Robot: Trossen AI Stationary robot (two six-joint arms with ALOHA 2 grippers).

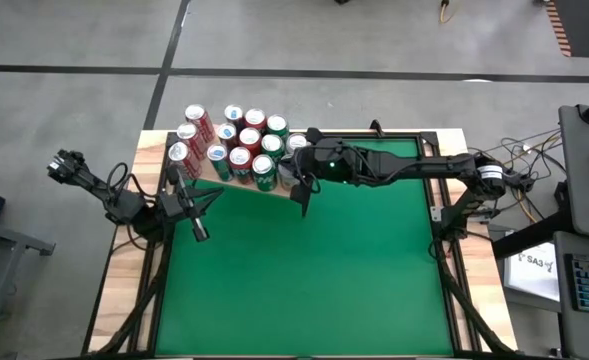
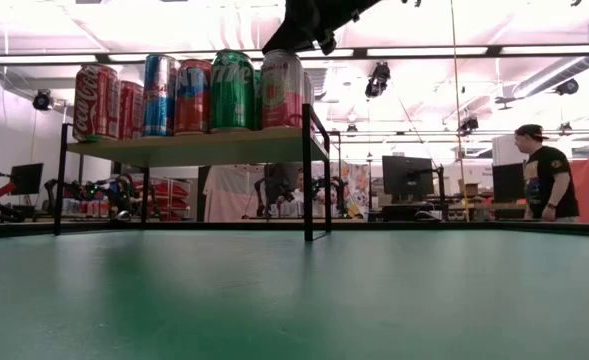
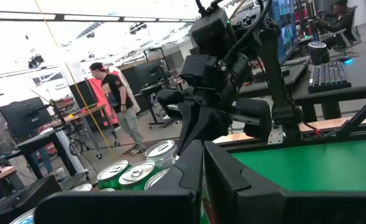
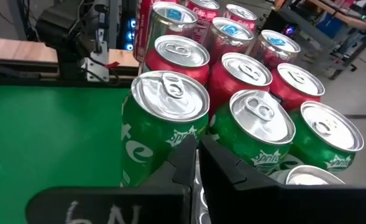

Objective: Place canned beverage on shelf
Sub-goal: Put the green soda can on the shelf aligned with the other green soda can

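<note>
Overhead, a pale wood shelf point(image 1: 236, 186) at the green table's point(image 1: 314, 270) eleven o'clock corner carries upright red, green and blue cans point(image 1: 242, 140). The right gripper point(image 1: 301, 196), fingers pressed together, hovers at its three o'clock end; the left gripper point(image 1: 198, 228), likewise closed, waits near seven o'clock.

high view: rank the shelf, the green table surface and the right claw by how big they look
1. green table surface
2. shelf, mostly hidden under cans, so its extent is unsure
3. right claw, shut beside the cans

Shelf point(image 1: 236, 183) board mostly under cans point(image 1: 236, 140)
</note>
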